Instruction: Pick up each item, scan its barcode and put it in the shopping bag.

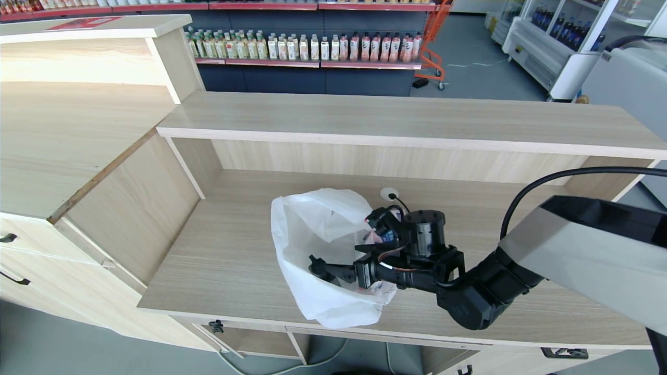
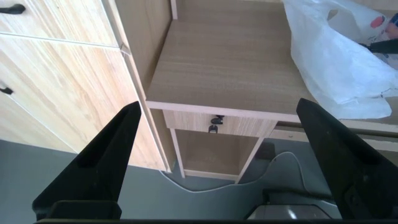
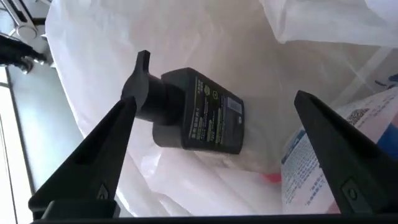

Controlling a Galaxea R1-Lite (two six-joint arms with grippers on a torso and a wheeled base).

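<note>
A white plastic shopping bag (image 1: 307, 234) lies open on the wooden counter (image 1: 219, 260). My right gripper (image 1: 333, 272) sits inside the bag's mouth, open, with nothing between its fingers. In the right wrist view a black pump bottle (image 3: 199, 115) lies on its side in the bag (image 3: 93, 56), just beyond the open right gripper (image 3: 214, 168). A white and blue package (image 3: 311, 168) rests beside one finger. My left gripper (image 2: 217, 162) hangs open and empty above and in front of the counter's front edge, apart from the bag (image 2: 336, 62).
A raised shelf (image 1: 406, 122) runs along the back of the counter, with a side wall (image 1: 140, 208) on the left. A round cable port (image 1: 390, 194) with a black cable sits behind the bag. A drawer with a key lock (image 2: 214, 123) is under the counter.
</note>
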